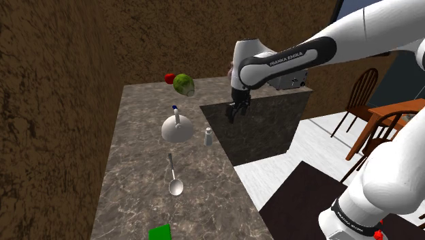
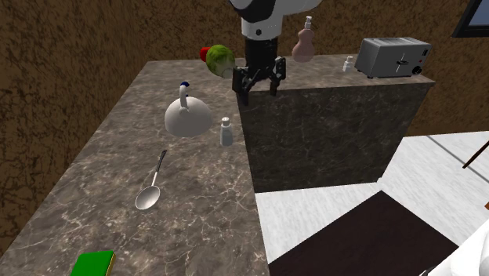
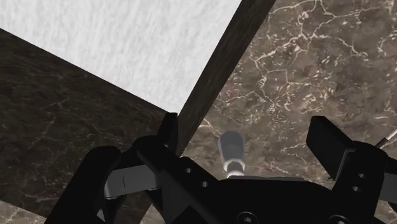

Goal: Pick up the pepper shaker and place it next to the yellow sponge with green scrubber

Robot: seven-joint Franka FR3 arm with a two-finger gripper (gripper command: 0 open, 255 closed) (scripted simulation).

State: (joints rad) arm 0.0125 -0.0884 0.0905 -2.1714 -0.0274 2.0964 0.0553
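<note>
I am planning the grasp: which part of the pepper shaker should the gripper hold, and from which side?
Take the pepper shaker by its round body, just below the cap, probably coming down from above. It stands upright and slim on the counter, and the white domed kettle sits close beside it, so a sideways approach looks crowded. The open gripper hangs higher up.

the sponge [image 2: 94, 264] is cut off by the bottom edge (in both exterior views).

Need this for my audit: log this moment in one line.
phase: pre-grasp | claw: open, off to side of shaker, no contact | shaker: upright on counter | sponge: on counter, apart
</note>
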